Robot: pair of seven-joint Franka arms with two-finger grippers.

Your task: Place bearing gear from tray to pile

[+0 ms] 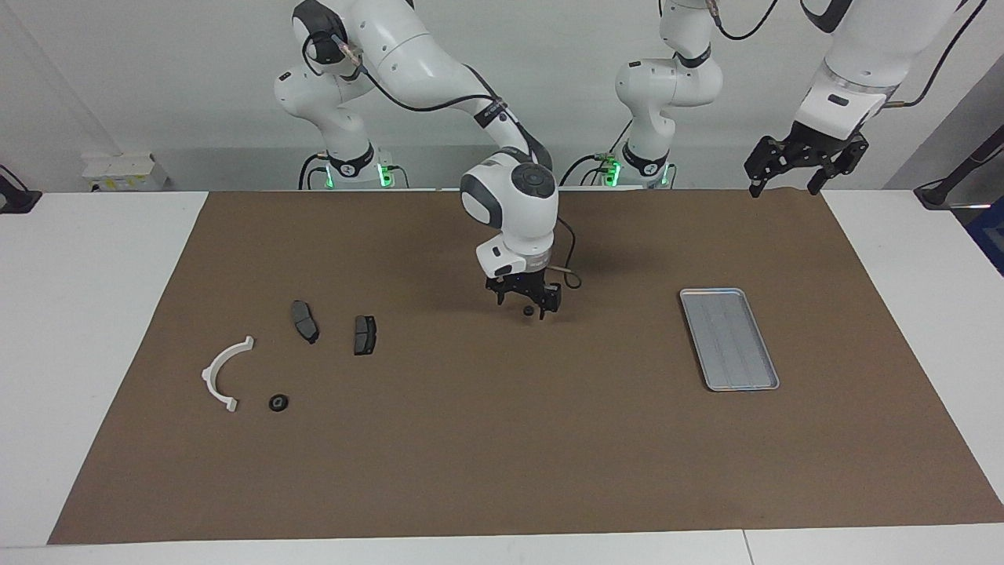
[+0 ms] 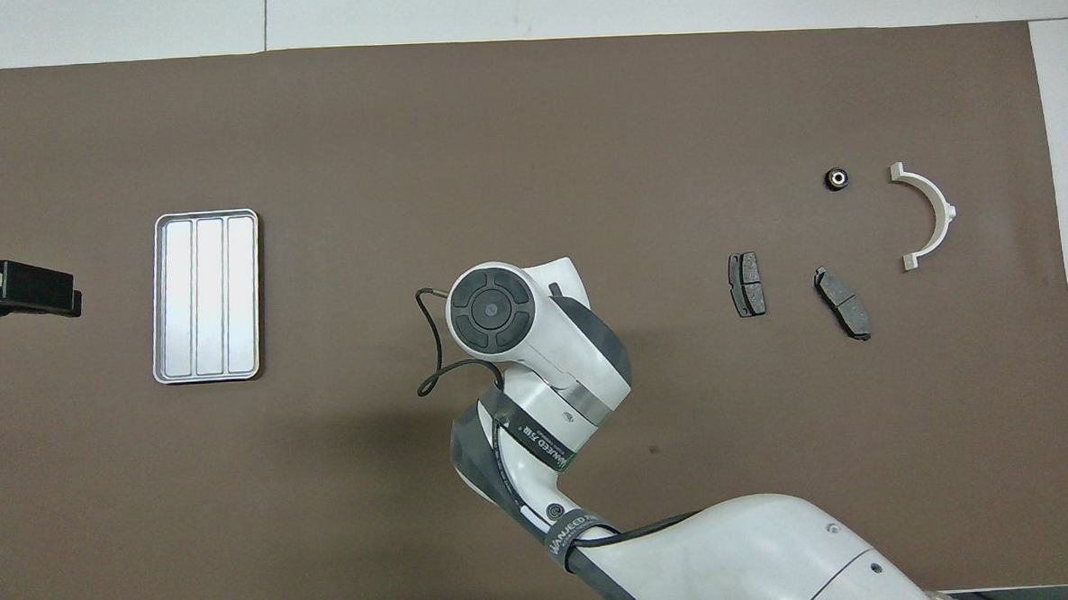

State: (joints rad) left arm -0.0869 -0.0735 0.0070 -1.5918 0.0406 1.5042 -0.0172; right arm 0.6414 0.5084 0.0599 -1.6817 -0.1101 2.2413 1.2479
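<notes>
We see one bearing gear on the brown mat, between the spread fingers of the right gripper, which hangs low around it. A second bearing gear lies beside the white arc bracket and two brake pads (the pile). The tray holds nothing. The arm's strap reads "WANJEED". The left gripper, open, waits above the mat's edge.

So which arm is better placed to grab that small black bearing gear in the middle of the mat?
The right. The right gripper hangs open directly over the bearing gear, fingers either side. The left gripper waits raised at its own end of the table, near the tray.
</notes>
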